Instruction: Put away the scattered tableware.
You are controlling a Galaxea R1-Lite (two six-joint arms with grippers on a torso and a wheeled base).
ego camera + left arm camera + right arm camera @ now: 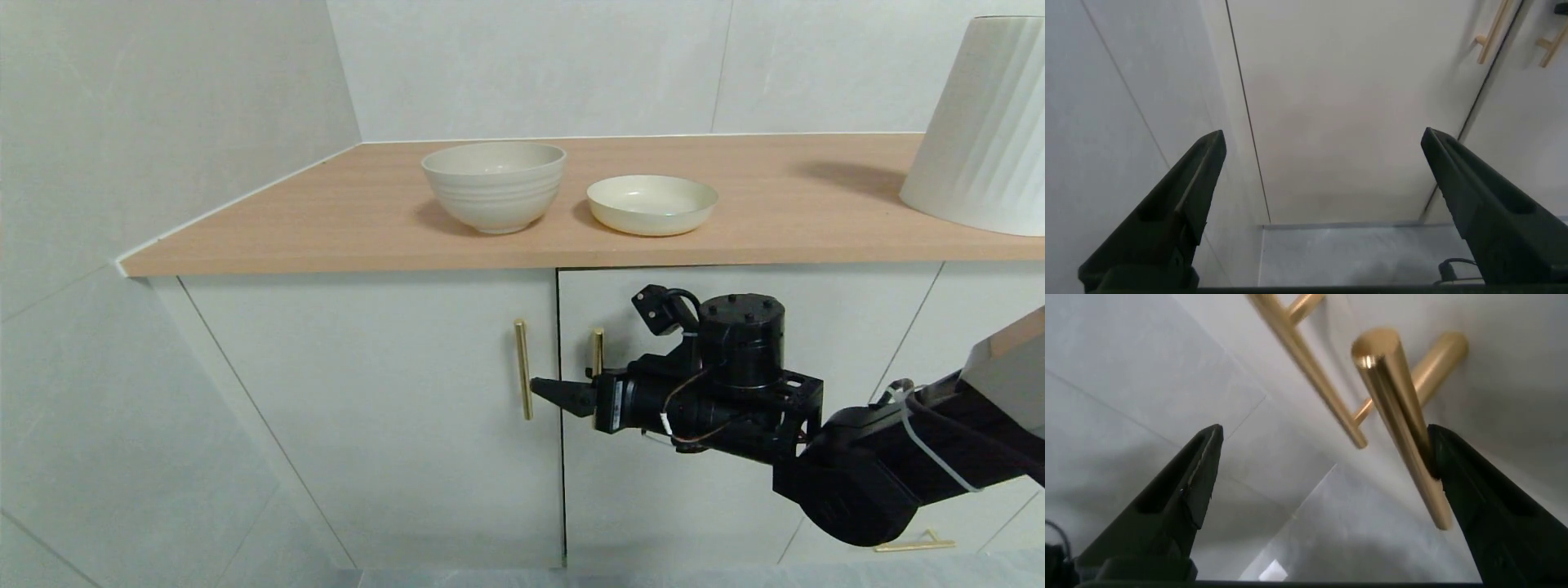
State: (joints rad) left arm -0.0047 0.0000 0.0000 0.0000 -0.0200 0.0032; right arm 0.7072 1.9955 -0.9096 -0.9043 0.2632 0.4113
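**So the tableware hasn't been put away yet, cabinet comes first**

Basically the right gripper [545, 390] is down at the cabinet front with its jaws spread wide. In the wrist view a brass handle [1400, 416] sits inside the gap, just beside one finger [1478, 506]; can't tell if it's touching. My guess is it's lined up to close on that handle and pull a door open, since the stuff needs somewhere to go. The other handle [522, 369] is just across the door seam.

The left gripper [1323, 143] is spread open too, holding nothing. It faces the lower part of the cabinet [367, 408], near the floor [1355, 253].

The bowl [494, 186] and the dish [651, 204] sit upright side by side on the wooden counter [326, 220] above the doors. They're close but not touching, and both look empty. A white ribbed shade [984, 131] stands at the right end, well apart from them. There's pale tiled wall [163, 122] all round, with a corner on the left.
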